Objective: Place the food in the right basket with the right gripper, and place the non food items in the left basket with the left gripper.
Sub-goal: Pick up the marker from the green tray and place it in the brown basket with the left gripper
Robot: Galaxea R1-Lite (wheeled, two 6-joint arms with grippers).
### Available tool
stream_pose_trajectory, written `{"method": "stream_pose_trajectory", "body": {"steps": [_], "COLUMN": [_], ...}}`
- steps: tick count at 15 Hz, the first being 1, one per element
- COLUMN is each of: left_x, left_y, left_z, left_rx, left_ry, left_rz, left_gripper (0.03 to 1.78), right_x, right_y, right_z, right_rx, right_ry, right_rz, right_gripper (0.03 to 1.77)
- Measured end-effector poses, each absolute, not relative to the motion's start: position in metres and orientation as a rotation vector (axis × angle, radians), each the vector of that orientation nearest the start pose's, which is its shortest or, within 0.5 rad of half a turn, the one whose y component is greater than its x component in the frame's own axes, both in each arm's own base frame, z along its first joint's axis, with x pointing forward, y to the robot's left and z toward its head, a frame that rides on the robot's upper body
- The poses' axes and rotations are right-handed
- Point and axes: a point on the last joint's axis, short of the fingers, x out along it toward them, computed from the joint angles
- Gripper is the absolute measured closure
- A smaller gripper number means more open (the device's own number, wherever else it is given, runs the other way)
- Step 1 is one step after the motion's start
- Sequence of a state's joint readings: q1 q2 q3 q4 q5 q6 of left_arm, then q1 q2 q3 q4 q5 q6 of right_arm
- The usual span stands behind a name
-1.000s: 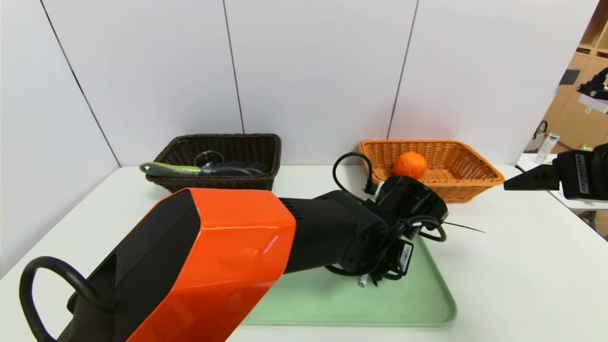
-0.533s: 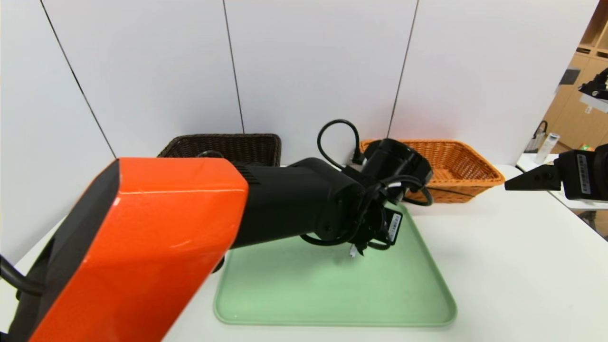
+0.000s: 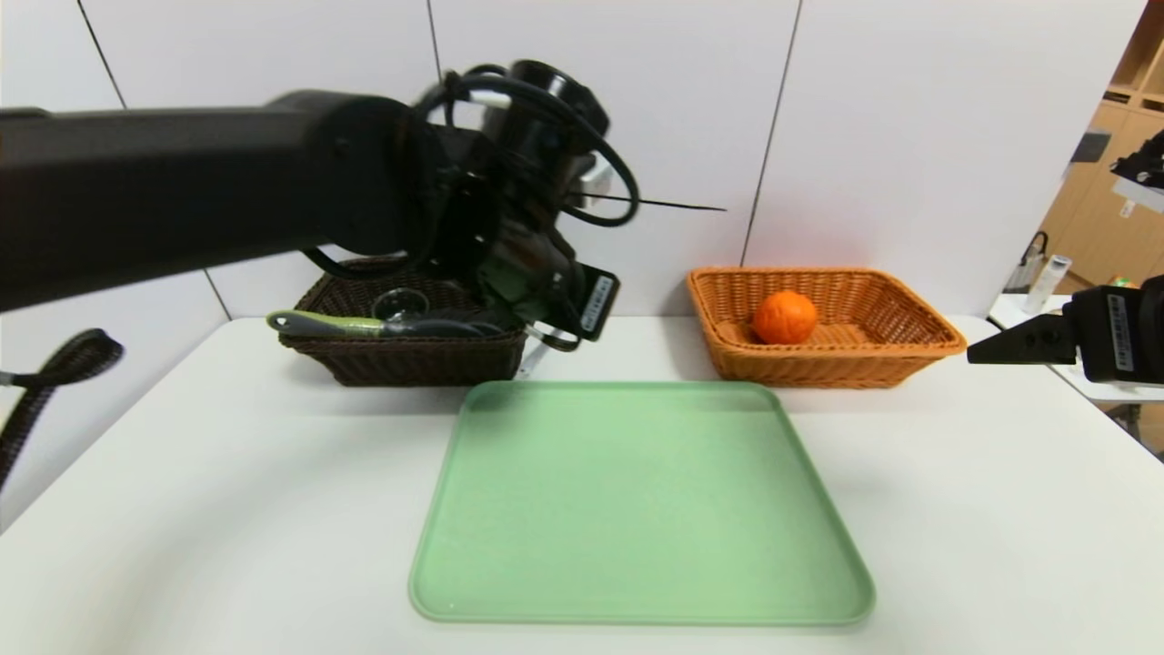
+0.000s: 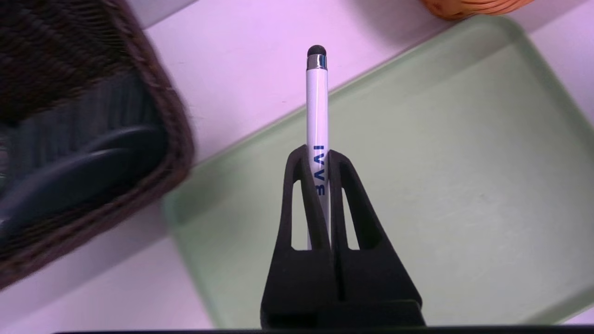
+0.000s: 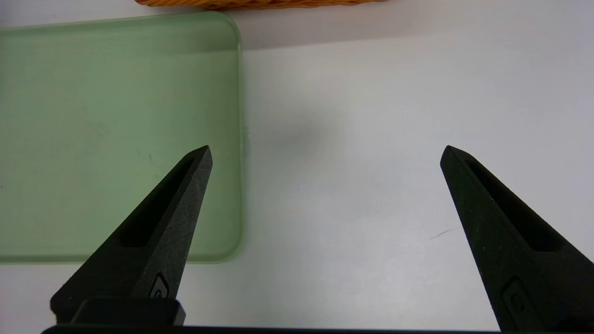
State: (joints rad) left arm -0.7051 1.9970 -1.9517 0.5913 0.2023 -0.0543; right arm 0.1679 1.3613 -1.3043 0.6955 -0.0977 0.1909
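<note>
**Nearly sorted: the pen rides toward the dark basket**

Furthest to the left of the green tray (image 3: 637, 509) sits the left basket (image 3: 409, 359), dark brown wicker against the wall. It already holds two non-food items: the brush (image 3: 327, 323), its green handle poking over the rim, and the small glass cup (image 3: 400, 302) behind it. They lie there presumably because that basket takes whatever is not edible.

Just above the tray's far left corner, beside that basket, hangs the left gripper (image 4: 320, 157), its jaws pinched tight on the white pen (image 4: 317, 116). The pen runs lengthwise between the fingers, its dark rubber tip sticking out ahead, a hold that keeps so thin a thing from rolling free. Blue lettering runs along the barrel, but the fingers cover part of it and I cannot read it for sure. A white barcode label (image 3: 596, 303) sits on the gripper body, too small to read.

The tray itself lies bare.

Beyond the tray's far right corner stands the right basket (image 3: 909, 350), orange-tan, with the food, an orange (image 3: 784, 317), resting inside.

Well right of the tray, the right gripper (image 5: 325, 157) is parked above the table (image 3: 1000, 509), jaws spread wide and holding nothing.
</note>
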Motion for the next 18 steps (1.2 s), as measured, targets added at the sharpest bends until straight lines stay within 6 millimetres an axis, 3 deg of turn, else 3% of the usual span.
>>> {"method": "stream_pose_trajectory", "body": {"steps": [3, 6, 13, 18], "left_x": [0.311, 0.323, 0.356, 0.381], "left_y": [-0.185, -0.144, -0.093, -0.08], "left_z": [0.301, 0.31, 0.294, 0.275], "left_rx": [0.317, 0.459, 0.758, 0.846], "left_ry": [0.565, 0.493, 0.38, 0.348], "left_rz": [-0.566, -0.655, -0.789, -0.808], "left_gripper": [1.75, 1.75, 1.75, 1.75], "right_x": [0.188, 0.188, 0.188, 0.187], "right_y": [0.031, 0.032, 0.037, 0.039], "right_z": [0.289, 0.288, 0.287, 0.287], "right_rx": [0.082, 0.082, 0.069, 0.066], "right_ry": [0.75, 0.755, 0.76, 0.759], "right_rz": [0.007, 0.021, 0.047, 0.056], "right_gripper": [0.1, 0.1, 0.1, 0.1]}}
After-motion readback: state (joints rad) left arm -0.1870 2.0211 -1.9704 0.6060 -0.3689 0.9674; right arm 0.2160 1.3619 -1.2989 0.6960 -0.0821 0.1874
